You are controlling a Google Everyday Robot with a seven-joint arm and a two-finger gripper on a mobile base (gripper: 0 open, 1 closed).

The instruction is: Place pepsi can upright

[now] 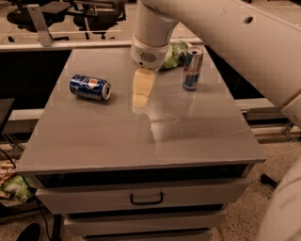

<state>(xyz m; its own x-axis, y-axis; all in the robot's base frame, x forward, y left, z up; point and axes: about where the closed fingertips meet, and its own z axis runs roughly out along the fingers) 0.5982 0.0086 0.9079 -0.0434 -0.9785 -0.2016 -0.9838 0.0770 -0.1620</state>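
The pepsi can (90, 87), dark blue with a round red-white-blue logo, lies on its side on the left part of the grey table (141, 136). My gripper (141, 96) hangs above the table's middle, to the right of the can and apart from it. It holds nothing that I can see.
A taller slim silver-and-blue can (192, 68) stands upright at the back right of the table. A green crumpled bag (175, 54) lies behind it. Drawers (146, 197) are below the table front. Chairs (56, 12) stand behind the table.
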